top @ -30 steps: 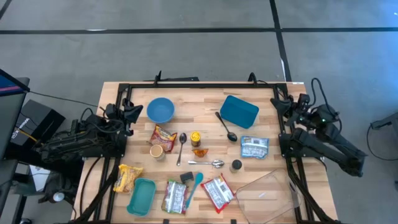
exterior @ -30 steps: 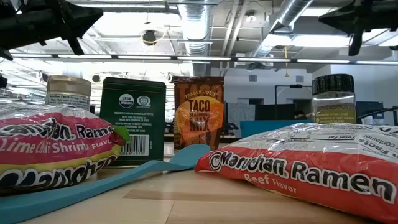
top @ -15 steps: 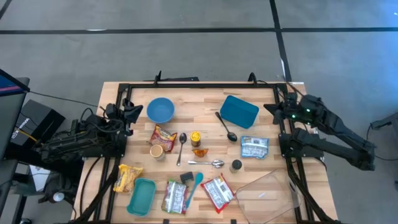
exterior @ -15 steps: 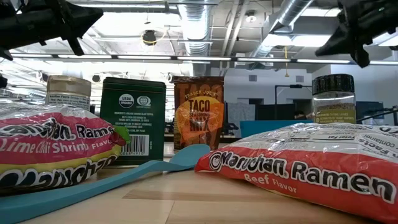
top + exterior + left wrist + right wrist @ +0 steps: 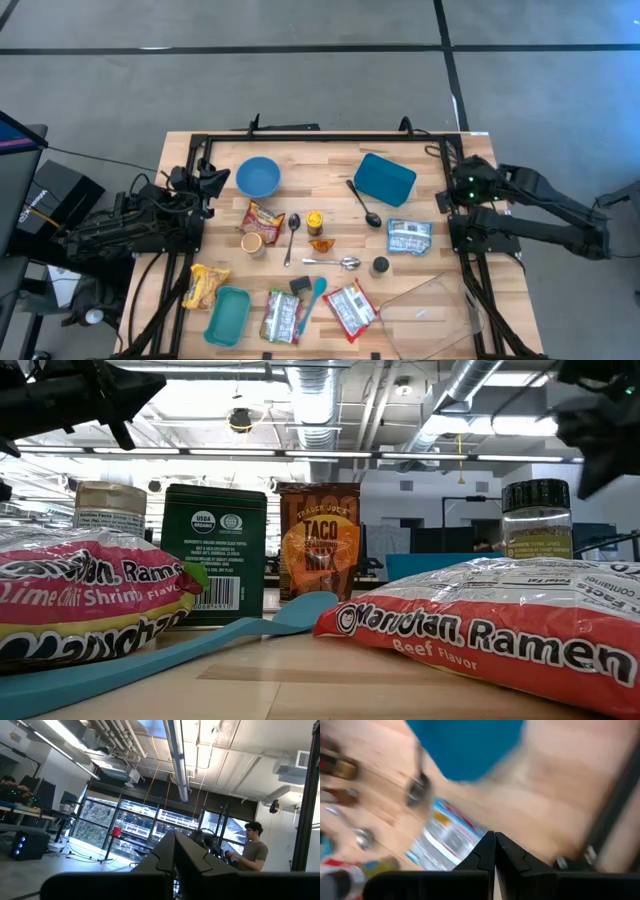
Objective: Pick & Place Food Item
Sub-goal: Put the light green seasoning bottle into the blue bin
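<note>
1. The right gripper (image 5: 447, 195), fingers pressed together and empty, hangs over the table's right edge.
2. Just beside it lies a blue-and-white food packet (image 5: 409, 237), near the blue container (image 5: 385, 178) and black spoon (image 5: 364, 204).
3. The left gripper (image 5: 216, 180), also closed, waits at the left edge beside the blue bowl (image 5: 258, 177).

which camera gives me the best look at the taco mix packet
The low view: the taco mix packet stands upright facing that camera, its label readable, between the green tin and the spice jar. From the high view it is only a small orange shape mid-table. Neither wrist view shows it clearly.
</note>
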Controlling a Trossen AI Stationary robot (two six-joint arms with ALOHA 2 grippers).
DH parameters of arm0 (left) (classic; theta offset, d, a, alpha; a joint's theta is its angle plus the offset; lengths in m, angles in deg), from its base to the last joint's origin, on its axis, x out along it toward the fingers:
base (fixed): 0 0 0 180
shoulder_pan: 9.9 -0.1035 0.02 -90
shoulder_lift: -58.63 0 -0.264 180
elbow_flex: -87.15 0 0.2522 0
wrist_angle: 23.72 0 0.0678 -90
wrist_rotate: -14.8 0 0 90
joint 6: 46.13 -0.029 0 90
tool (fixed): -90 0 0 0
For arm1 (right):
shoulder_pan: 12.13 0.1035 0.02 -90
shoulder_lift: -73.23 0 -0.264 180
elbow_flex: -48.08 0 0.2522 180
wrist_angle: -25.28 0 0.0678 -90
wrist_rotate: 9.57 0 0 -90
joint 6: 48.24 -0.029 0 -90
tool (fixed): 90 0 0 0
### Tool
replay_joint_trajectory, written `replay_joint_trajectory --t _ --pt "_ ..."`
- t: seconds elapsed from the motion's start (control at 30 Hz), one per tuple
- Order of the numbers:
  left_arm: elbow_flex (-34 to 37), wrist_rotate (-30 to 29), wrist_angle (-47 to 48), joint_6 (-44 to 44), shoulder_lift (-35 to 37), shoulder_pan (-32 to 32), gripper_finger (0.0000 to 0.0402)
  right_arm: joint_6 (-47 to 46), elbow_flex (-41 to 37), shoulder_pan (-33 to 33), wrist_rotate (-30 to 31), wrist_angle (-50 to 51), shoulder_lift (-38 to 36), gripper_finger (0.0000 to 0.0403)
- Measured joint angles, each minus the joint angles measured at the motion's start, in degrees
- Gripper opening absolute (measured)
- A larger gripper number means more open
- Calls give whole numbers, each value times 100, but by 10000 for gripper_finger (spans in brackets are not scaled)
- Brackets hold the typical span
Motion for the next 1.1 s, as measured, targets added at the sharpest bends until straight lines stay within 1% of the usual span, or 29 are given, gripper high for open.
replay_joint_trajectory --t 0.23,0.43,0.53,0.8,0.9,1.0,1.1 --pt "-1 0 -5 0 0 0 2 -607 -36 68 -22 70 -26 0" --pt "0 1 -24 0 0 0 2 -830 -36 62 -4 48 64 0" --pt "0 1 -24 0 0 0 2 -733 -36 61 -2 -8 271 0" --pt "0 2 -25 0 0 0 2 -91 -36 61 -10 -271 1161 0" --pt "0 0 -25 0 0 0 2 87 -36 66 -63 -360 1389 0" --pt "0 0 -26 0 0 0 2 285 -36 102 -224 -709 1652 0" --pt "0 1 -24 0 0 0 2 461 -36 285 -287 -1152 1846 0"
